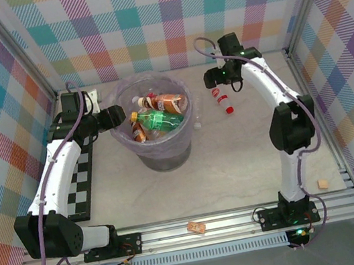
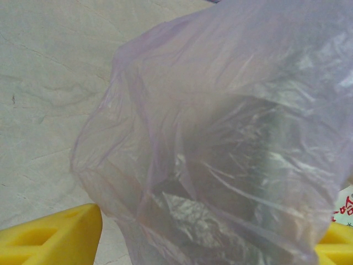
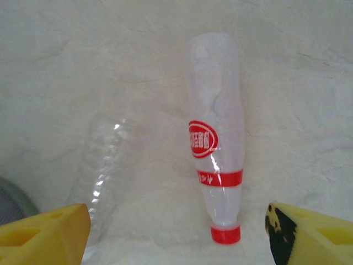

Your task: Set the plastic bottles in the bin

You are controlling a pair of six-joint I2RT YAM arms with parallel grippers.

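Right wrist view reveals clear bottle (image 3: 102, 176) beside the red-capped bottle (image 3: 216, 138).

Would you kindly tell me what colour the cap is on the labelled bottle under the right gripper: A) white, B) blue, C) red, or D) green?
C: the bottle lying below the open right gripper ends in a red cap.

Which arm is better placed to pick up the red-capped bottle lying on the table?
Right: the right gripper, open, hovers over the red-capped bottle, straddling its cap end. The left gripper is at the bin, farther away.
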